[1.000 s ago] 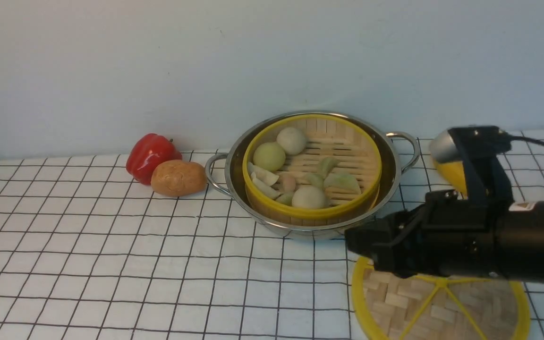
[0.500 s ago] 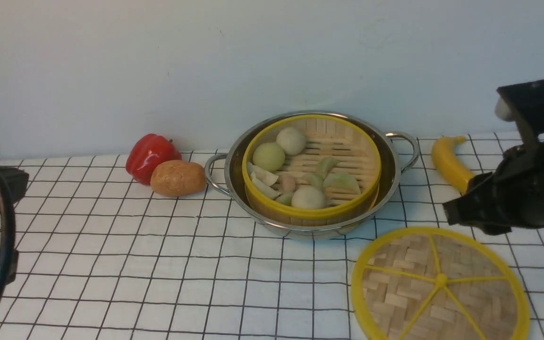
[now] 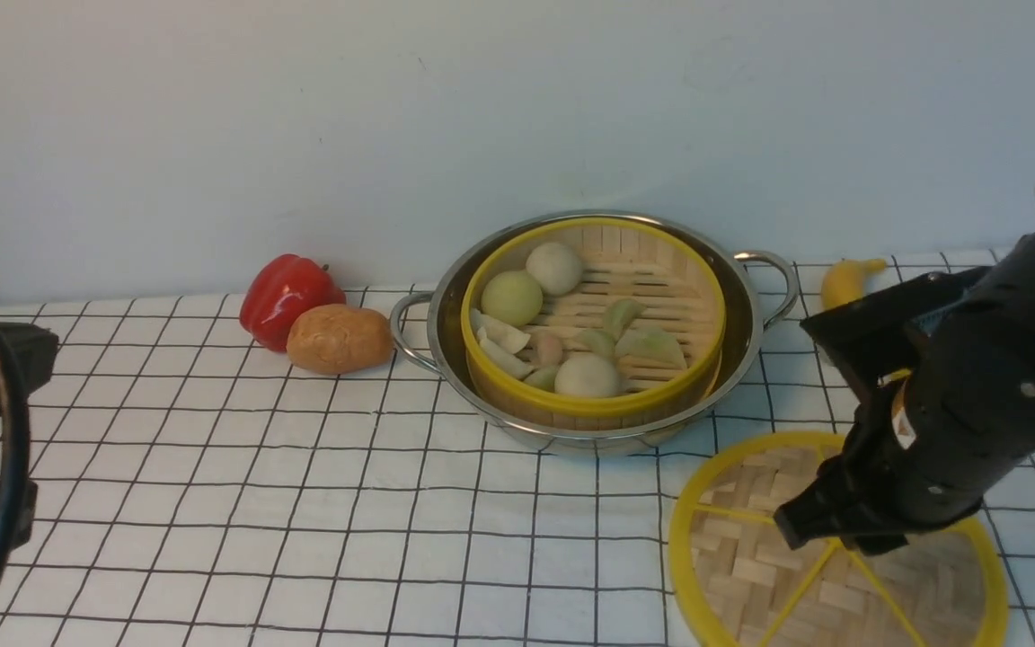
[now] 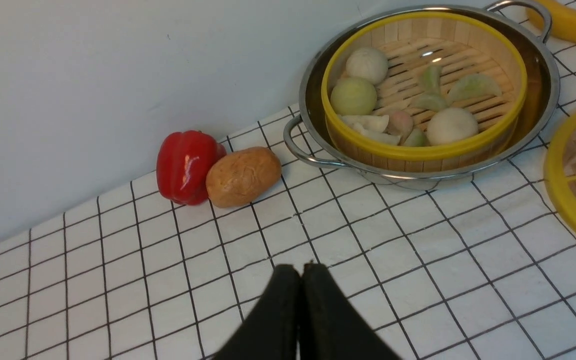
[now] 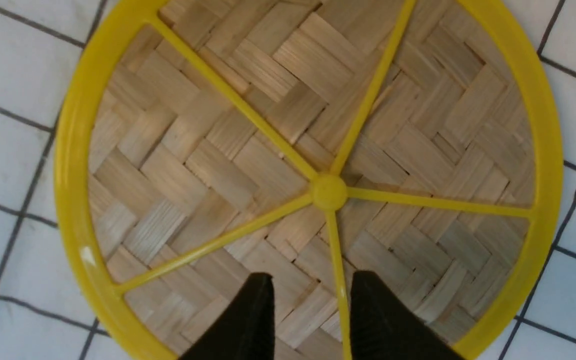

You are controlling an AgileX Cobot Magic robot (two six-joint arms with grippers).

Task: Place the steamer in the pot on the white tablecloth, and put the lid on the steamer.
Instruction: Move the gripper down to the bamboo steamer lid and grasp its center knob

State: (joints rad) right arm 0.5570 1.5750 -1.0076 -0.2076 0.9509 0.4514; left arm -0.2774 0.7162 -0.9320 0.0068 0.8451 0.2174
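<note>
**Step in hand: fetching the lid.** The steamer (image 3: 652,288) already sits inside the pot (image 3: 446,314) on the white tablecloth (image 3: 212,467), its dumplings uncovered, so the first placement reads as done. The lid (image 3: 733,557) lies flat on the cloth near the pot, on the robot's right. The right gripper (image 3: 796,530) hangs over the lid near its hub.

**Next move, as judged.** The right claw must come down and close on a spoke or on the hub. It must then lift the lid level, carry it over the pot and set it centred on the steamer's yellow rim.

**Right wrist view.** Only this view shows the right gripper (image 5: 310,285) released. Its jaws stand apart with one yellow spoke running between them, close to one finger, and they grasp nothing. Whether the tips touch the weave cannot be told.

**Left wrist view.** This view alone shows the left gripper (image 4: 300,272) clenched and empty, above bare cloth and well apart from the pot. The red pepper (image 4: 185,165) and the potato (image 4: 243,175) touch each other beside the pot's handle.

**Front view.** It gives the lid's position relative to the pot. It also shows a banana (image 3: 845,279) partly hidden behind the right arm.
</note>
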